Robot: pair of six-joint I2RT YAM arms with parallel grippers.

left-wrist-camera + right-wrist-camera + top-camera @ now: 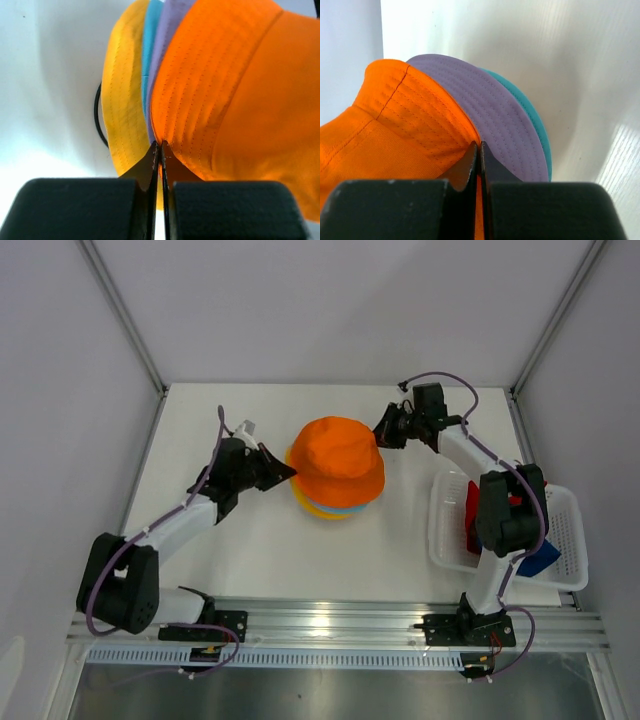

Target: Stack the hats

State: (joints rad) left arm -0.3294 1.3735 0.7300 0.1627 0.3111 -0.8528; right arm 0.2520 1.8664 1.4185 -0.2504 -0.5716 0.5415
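An orange hat [338, 460] sits on top of a stack at the table's middle, over lavender [490, 107], teal [532, 112] and yellow [122, 100] hats. My left gripper [290, 475] is shut on the orange hat's brim [190, 100] at its left side. My right gripper [380, 433] is shut on the orange brim [415, 120] at its right side. A red hat [473, 512] and a navy blue hat [540, 558] lie in the basket, partly hidden by my right arm.
A white mesh basket [570, 530] stands at the right near the front edge. A black wire ring [96, 112] shows under the stack. White walls enclose the table at the back and sides.
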